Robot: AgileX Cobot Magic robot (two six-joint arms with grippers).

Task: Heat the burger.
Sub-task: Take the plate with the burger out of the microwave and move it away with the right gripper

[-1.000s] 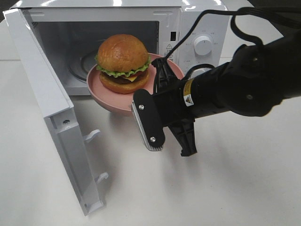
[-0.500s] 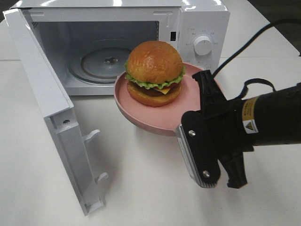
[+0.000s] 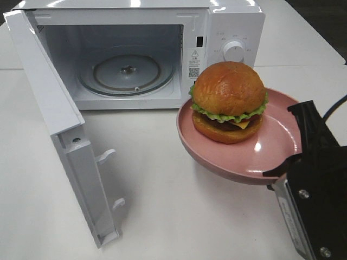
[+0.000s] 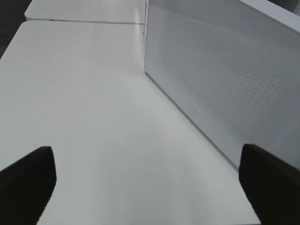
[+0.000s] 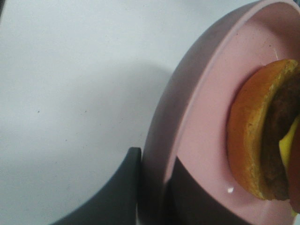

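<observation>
One burger [image 3: 229, 101] sits on a pink plate [image 3: 271, 157], and I see the plate lifted clear of the white table [image 3: 179, 216], out in front of the microwave's control panel and to the right of the cavity. My right gripper [image 5: 154, 192] has the plate by its near rim: in the right wrist view one dark finger [image 5: 115, 197] lies under the outside wall and the other presses down on the inner face, so I log the jaws as clamped on the plate. From the high camera only the black body of that arm shows at the lower right corner, with the plate's edge meeting it. Burger reads upright, glossy bun on top, green lettuce and a corner of yellow cheese showing on the side facing me; it sits toward the far side of the plate rather than dead centre. Microwave [image 3: 227, 21] stands at the back of the table with its door [image 3: 59, 135] swung fully open to the left; the glass turntable [image 3: 127, 73] inside is bare. Left gripper [image 4: 145, 178]: in its own view both dark fingertips [image 4: 28, 180] sit at opposite edges, jaws wide apart, gripping nothing, hanging over bare table just beside the perforated white side of the microwave.
</observation>
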